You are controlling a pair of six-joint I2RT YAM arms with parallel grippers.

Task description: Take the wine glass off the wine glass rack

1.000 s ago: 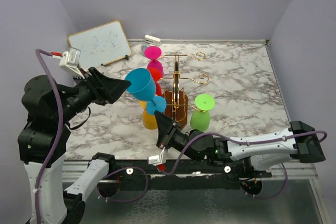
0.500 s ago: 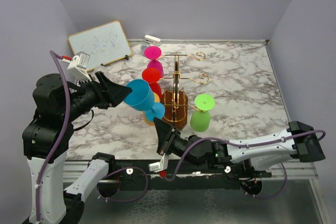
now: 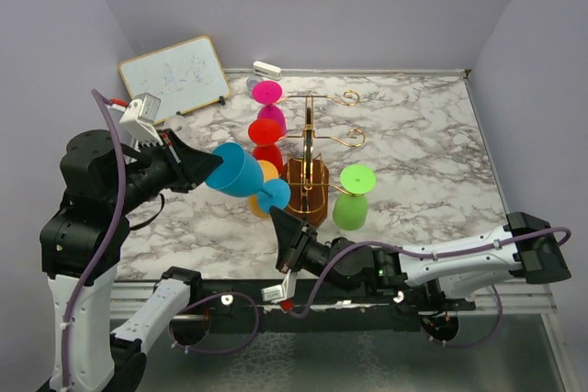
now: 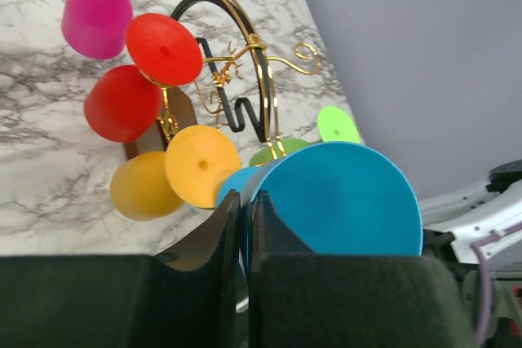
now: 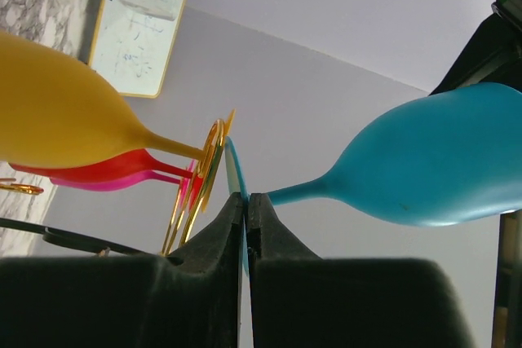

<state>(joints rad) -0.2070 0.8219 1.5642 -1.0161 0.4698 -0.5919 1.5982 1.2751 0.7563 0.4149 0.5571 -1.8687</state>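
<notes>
The blue wine glass (image 3: 241, 172) lies tilted on its side in the air, in front of and left of the wine glass rack (image 3: 309, 135), a gold wire stand on a brown base. My left gripper (image 3: 216, 164) is shut on the rim of its bowl (image 4: 342, 201), one finger inside and one outside. My right gripper (image 3: 276, 218) is shut on the edge of its round foot (image 5: 236, 169), with the stem and bowl (image 5: 432, 173) reaching off to the back left. In the left wrist view the gripper (image 4: 242, 197) pinches the rim; in the right wrist view the gripper (image 5: 246, 197) clamps the foot.
Pink (image 3: 268, 94), red (image 3: 265, 130) and orange (image 3: 257, 207) glasses hang on the rack's left side. A green glass (image 3: 352, 199) is by the base's right side. A whiteboard (image 3: 175, 75) leans at the back left, with a small white object (image 3: 266, 69) near it.
My left gripper has closed from wide open onto the blue bowl's rim. The glass has dropped a little and tipped toward the left front. The right gripper kept its hold on the foot.
</notes>
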